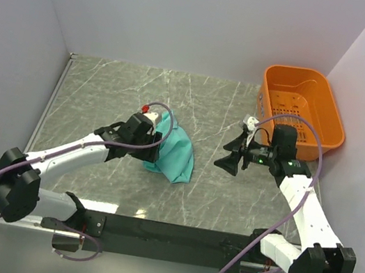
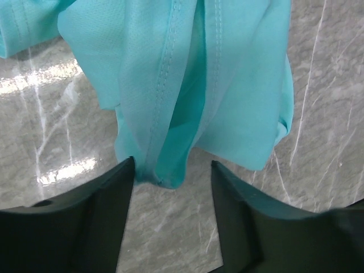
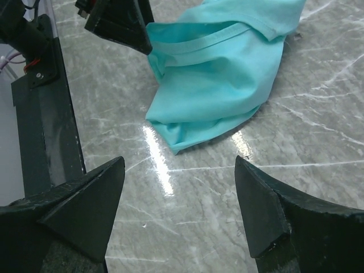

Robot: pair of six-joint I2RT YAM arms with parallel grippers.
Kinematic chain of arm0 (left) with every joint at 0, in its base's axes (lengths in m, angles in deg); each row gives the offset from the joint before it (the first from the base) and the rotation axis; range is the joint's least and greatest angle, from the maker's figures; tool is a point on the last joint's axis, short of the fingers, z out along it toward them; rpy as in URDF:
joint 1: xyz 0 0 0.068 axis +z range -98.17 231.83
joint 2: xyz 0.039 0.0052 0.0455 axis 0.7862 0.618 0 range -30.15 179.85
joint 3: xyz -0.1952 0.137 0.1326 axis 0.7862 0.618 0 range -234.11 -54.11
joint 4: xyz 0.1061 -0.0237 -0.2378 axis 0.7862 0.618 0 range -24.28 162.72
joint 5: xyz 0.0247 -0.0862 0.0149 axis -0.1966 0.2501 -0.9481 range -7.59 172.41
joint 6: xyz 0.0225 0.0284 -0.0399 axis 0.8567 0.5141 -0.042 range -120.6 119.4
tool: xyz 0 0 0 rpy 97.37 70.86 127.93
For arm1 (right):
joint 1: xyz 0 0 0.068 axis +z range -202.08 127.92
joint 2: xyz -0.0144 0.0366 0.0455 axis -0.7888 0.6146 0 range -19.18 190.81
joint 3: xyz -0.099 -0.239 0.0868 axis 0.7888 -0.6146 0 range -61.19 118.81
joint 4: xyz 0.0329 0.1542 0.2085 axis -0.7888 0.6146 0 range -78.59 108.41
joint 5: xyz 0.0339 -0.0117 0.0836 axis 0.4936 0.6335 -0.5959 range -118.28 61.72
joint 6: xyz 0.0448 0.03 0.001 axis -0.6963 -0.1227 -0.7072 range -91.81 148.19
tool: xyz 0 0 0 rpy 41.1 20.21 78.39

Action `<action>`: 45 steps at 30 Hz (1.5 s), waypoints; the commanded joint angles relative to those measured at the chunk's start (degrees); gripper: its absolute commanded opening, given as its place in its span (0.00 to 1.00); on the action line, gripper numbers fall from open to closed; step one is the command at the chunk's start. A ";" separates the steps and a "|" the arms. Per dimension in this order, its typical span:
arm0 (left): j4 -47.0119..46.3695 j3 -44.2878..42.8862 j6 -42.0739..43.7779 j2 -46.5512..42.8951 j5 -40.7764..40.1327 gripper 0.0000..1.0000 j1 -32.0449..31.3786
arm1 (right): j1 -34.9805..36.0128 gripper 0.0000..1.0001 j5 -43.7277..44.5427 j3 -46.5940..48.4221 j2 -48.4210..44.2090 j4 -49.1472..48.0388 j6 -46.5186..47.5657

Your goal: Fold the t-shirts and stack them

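Note:
A crumpled turquoise t-shirt (image 1: 174,153) lies on the grey marble table, left of centre. My left gripper (image 1: 147,146) is at the shirt's left edge. In the left wrist view the left gripper (image 2: 170,170) is open, and a hanging fold of the t-shirt (image 2: 193,85) reaches down between the fingertips (image 2: 126,173), close to the left one. My right gripper (image 1: 229,154) is open and empty, apart from the shirt to its left. In the right wrist view the right gripper (image 3: 179,168) hovers over bare table, with the t-shirt (image 3: 222,74) ahead and the left gripper's finger (image 3: 122,25) at its edge.
An orange plastic basket (image 1: 333,124) stands at the back right against the wall. White walls close the table on the left, back and right. A black bar (image 1: 172,234) holding the arm bases runs along the near edge.

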 commanded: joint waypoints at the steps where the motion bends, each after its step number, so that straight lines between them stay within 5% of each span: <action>1: -3.51 0.00 -1.17 1.21 -1.20 0.58 -0.30 | 0.27 0.83 -1.67 1.73 0.46 -0.22 0.25; 6: -5.09 0.79 -1.61 0.78 -1.21 0.37 -0.30 | 6.15 0.80 3.59 2.26 4.77 1.19 1.74; 10: -5.44 2.37 -3.01 -3.34 -1.29 0.01 -0.21 | 12.83 0.79 10.01 2.35 8.02 0.31 2.18; 22: -4.39 7.73 -9.78 -15.75 0.11 0.01 0.32 | 36.39 0.74 38.83 7.35 22.60 -0.13 6.13; 38: -5.53 11.24 -12.68 -20.67 1.25 0.01 1.72 | 42.55 0.66 45.18 10.08 35.62 -1.18 4.99; 41: -6.14 12.91 -13.64 -22.43 1.43 0.01 1.99 | 42.63 0.59 47.90 10.87 36.59 -1.27 4.03; 44: -6.67 14.23 -14.61 -24.53 1.43 0.01 2.42 | 42.02 0.36 47.64 11.39 35.71 -0.40 4.11; 45: -6.59 14.41 -14.79 -24.98 2.13 0.01 2.60 | 41.76 0.21 47.29 11.66 35.28 -0.05 4.20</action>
